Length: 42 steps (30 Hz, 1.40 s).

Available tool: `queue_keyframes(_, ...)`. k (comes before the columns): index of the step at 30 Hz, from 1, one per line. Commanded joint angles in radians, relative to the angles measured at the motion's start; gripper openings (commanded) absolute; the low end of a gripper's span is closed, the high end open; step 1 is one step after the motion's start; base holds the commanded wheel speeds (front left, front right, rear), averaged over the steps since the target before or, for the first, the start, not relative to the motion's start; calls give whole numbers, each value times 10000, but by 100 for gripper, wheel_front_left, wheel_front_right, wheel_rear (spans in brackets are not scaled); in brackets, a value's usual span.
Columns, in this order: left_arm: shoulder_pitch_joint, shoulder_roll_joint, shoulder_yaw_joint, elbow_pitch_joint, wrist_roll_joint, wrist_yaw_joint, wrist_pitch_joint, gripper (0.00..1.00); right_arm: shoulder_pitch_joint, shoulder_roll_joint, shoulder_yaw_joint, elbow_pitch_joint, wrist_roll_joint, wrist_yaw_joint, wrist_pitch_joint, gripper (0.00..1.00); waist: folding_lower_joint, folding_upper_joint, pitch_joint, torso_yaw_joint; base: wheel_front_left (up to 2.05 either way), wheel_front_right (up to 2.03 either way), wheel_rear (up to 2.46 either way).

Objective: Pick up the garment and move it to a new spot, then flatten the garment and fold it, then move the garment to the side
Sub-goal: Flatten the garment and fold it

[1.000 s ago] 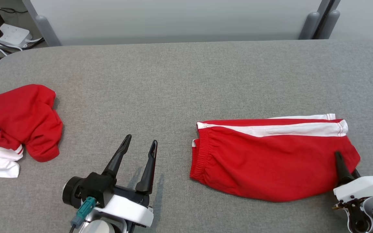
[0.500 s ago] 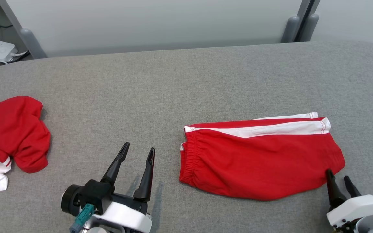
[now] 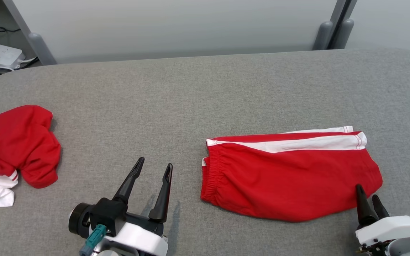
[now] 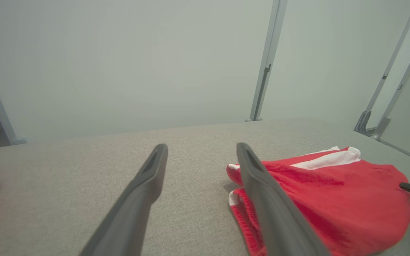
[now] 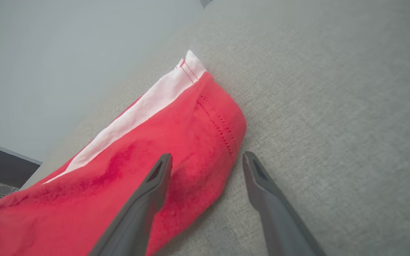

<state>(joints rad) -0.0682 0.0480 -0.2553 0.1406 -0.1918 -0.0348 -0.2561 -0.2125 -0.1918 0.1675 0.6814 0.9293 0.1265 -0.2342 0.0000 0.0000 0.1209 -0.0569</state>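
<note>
The garment [image 3: 283, 177], red shorts with a white side stripe, lies folded flat on the right half of the grey table [image 3: 190, 96]. Its waistband points left. My right gripper [image 3: 367, 193] stands open at its lower right corner, one finger over the hem, holding nothing. The right wrist view shows the garment [image 5: 137, 149] under the left finger of the open right gripper [image 5: 206, 158]. Left of the waistband, my left gripper [image 3: 155, 163] is open and empty above bare table. The left wrist view has the left gripper [image 4: 201, 147] beside the garment [image 4: 333, 188].
A second red and white garment [image 3: 16, 142] lies crumpled at the table's left edge. A grey partition with legs [image 3: 324, 35] stands behind the table. A power strip with cables [image 3: 2, 53] sits on the floor at the far left.
My right gripper has opened, let go of the garment's lower right corner and drawn back toward me. The garment stays flat. The head camera has shifted a little. My left gripper is unchanged.
</note>
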Motion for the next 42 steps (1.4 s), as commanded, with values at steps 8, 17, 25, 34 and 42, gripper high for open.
queue_keyframes(8, -116, 22, 211, -269, 44, -34, -57, 100, 87, -56, -58, -349, 1271, 42, 442, 100, 0, 0, 78, 328, 0, 0, 0)
queue_keyframes(17, -183, 22, 125, -296, 35, -23, -57, 100, -485, -82, -49, 198, 1863, 42, 648, 100, 0, 0, 229, 710, 0, 0, 0)
queue_keyframes(25, -253, 22, 49, -306, -21, 9, -57, 100, -947, -212, -8, 769, 2230, 42, 503, 20, 0, 0, 424, 1048, 0, 0, 0)
queue_keyframes(34, -279, 22, 80, -315, -60, 46, -57, 100, -1038, -515, 463, 170, 2168, 42, 153, 0, 0, 0, 481, 1144, 0, 0, 0)
queue_keyframes(42, -238, 22, -1, -251, -182, 122, -57, 100, -991, -731, 994, -1056, 1763, 42, -58, 0, 0, 0, 260, 1126, 0, 0, 0)
